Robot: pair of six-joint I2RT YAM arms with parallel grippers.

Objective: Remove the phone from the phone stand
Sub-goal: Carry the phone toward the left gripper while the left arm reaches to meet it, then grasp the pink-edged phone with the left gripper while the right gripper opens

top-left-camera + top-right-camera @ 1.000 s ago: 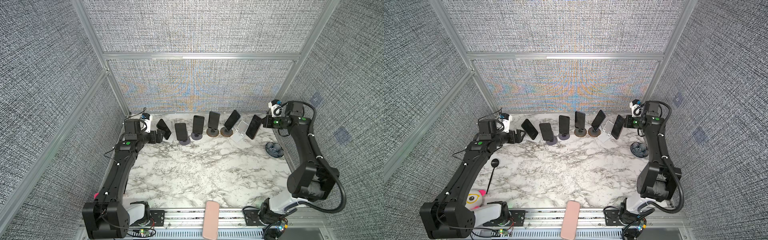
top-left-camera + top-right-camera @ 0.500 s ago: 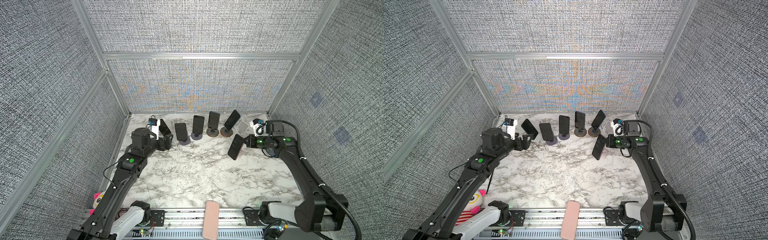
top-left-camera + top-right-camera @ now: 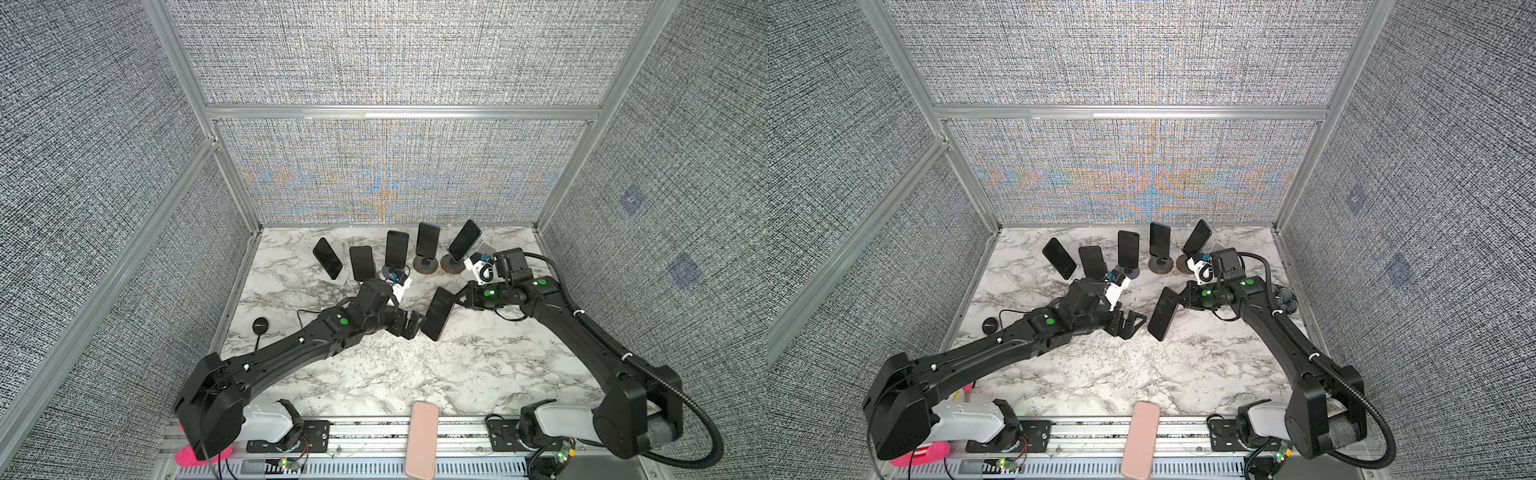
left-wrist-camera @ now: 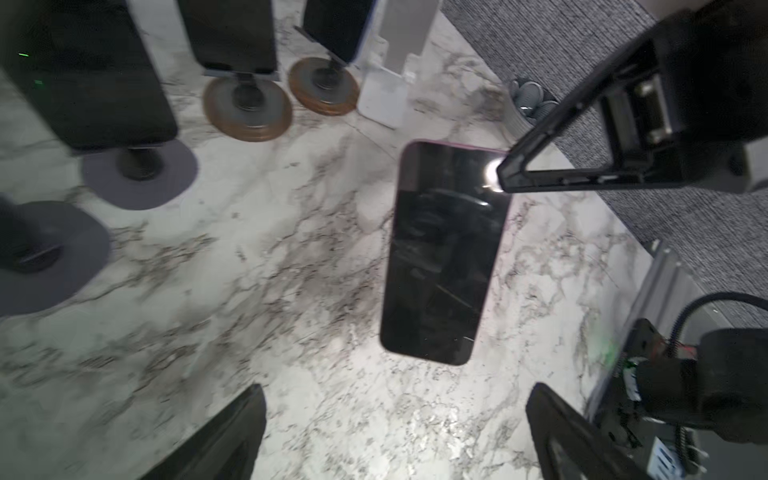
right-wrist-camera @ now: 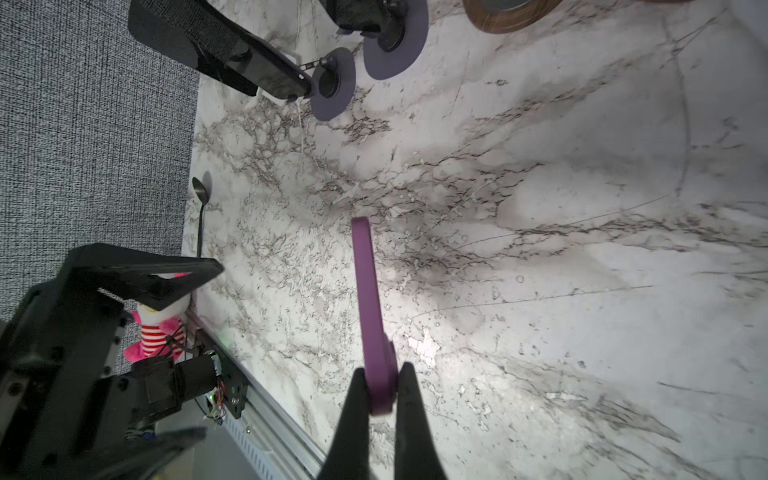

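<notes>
A second ago, the phone (image 3: pixel 438 313) was already beside the white phone stand (image 4: pixel 384 93). Since half a second ago it has gone further from the stand with the right claw (image 3: pixel 459 299), toward the middle of the marble table (image 3: pixel 415 374). The left claw (image 3: pixel 415 326) has also left the row of other phones (image 3: pixel 397 249), where it was, and now it is just beside the lower part of the held phone.

The right claw is pressed together on one upper corner of the phone; in the right wrist view its two fingers (image 5: pixel 357 399) pinch the purple edge (image 5: pixel 368 299). The phone hangs down and away from these fingertips, tilted, and its far end is directed to the left claw. I cannot tell whether this low end touches the table. The white stand is behind the right claw, near its wrist.

The left claw (image 4: pixel 395 399) is spread wide and holds nothing; in the left wrist view the phone (image 4: pixel 444 253) lies straight ahead of the gap between its fingers, apart from them.

No writing on the phone can be read. Its face is a dark, glossy screen with rounded corners, and it mirrors the arms and one bright spot of light beside the right claw's tip (image 4: pixel 505 178). Its case is purple.
</notes>
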